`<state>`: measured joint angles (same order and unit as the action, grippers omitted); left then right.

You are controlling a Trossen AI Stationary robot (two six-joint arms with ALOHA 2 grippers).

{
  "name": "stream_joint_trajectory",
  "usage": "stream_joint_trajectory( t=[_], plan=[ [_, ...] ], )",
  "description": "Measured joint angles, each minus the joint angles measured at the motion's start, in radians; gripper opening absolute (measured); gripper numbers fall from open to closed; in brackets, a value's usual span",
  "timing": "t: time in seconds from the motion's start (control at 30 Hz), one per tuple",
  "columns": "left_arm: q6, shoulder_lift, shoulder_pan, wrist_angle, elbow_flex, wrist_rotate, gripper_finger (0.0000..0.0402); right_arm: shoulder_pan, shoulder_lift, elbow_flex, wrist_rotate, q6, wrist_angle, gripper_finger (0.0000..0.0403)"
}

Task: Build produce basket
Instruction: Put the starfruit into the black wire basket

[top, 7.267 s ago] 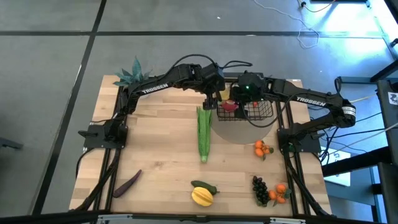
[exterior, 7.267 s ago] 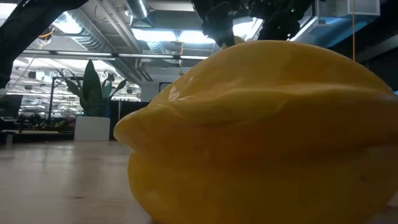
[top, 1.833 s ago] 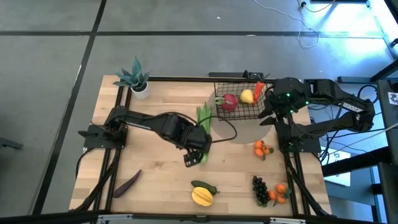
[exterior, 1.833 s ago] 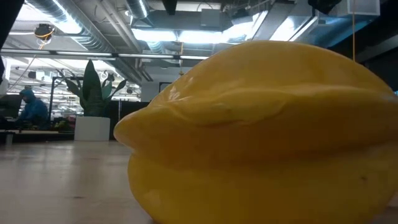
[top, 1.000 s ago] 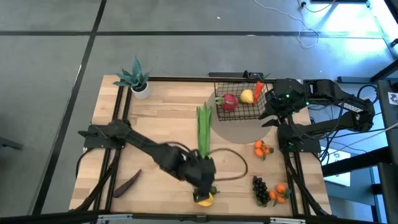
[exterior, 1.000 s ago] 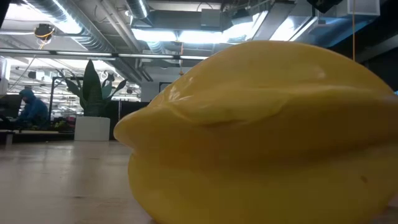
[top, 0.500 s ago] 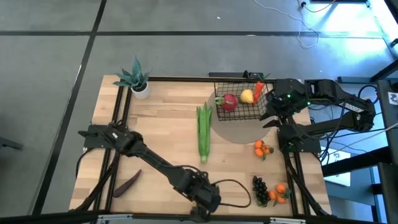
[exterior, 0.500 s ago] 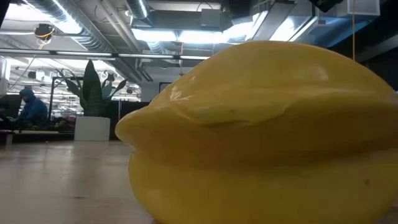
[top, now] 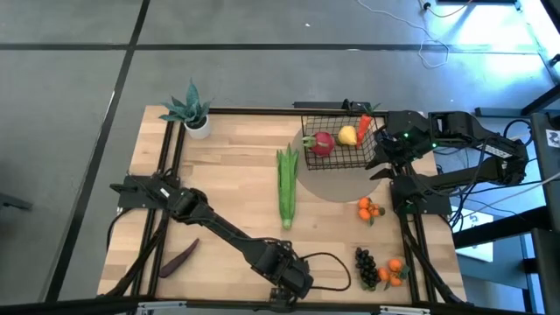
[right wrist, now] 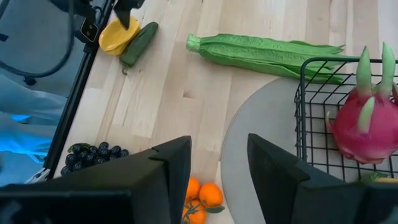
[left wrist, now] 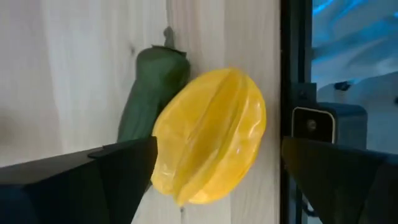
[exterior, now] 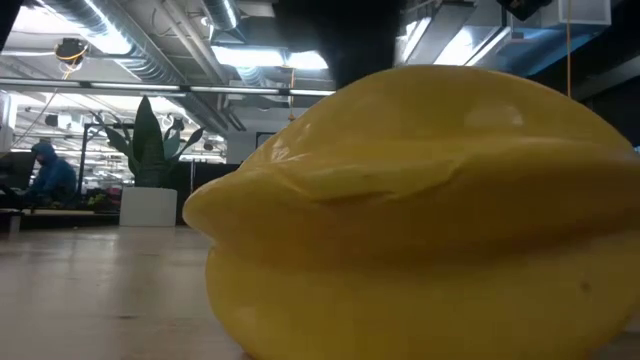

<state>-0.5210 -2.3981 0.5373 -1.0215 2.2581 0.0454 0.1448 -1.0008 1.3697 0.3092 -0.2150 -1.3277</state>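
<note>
The left gripper (left wrist: 214, 168), fingers spread, hovers over the ridged yellow fruit (left wrist: 208, 134) at lower centre in the high view. The green pepper (left wrist: 151, 93) touches it, so the fingers should straddle the fruit alone. The basket (top: 339, 144) sits upper right beside the open right gripper (right wrist: 219, 165).

Small spiky blue-green potted plant (top: 189, 109) in a white pot at the table's (top: 227, 184) far left corner. Grey round mat (top: 337, 185) on the light wood tabletop. Grey floor around the table, cables (top: 433, 39) lying beyond the far right. Low view: big leafy plant in a white planter (exterior: 150, 160), a person in blue (exterior: 50, 172) seated far left, ceiling lights (exterior: 262, 58).
</note>
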Motion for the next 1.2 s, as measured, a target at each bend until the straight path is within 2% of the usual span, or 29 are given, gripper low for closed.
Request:
stream_joint_trajectory(
  t=[0.17, 0.57, 0.9, 1.03, 1.2],
  plan=[
    [0.000, 0.001, 0.001, -0.017, 0.000, 0.019, 0.0320, 0.000, 0.000, 0.000, 0.000, 0.004, 0.000, 0.0145],
    [0.012, 0.002, 0.008, -0.017, 0.000, 0.049, 0.0254, 0.000, 0.000, 0.000, -0.001, 0.027, 0.000, 0.0145],
    [0.010, 0.005, 0.014, 0.025, -0.089, 0.043, 0.0213, 0.000, 0.000, 0.000, -0.001, 0.027, 0.000, 0.0145],
    [0.009, 0.005, 0.013, 0.025, -0.090, 0.043, 0.0185, 0.000, 0.000, 0.000, -0.001, 0.027, 0.000, 0.0145],
    [0.006, 0.005, 0.011, 0.025, -0.090, 0.038, 0.0131, 0.000, 0.000, 0.000, -0.001, 0.027, 0.000, 0.0145]
  ],
)
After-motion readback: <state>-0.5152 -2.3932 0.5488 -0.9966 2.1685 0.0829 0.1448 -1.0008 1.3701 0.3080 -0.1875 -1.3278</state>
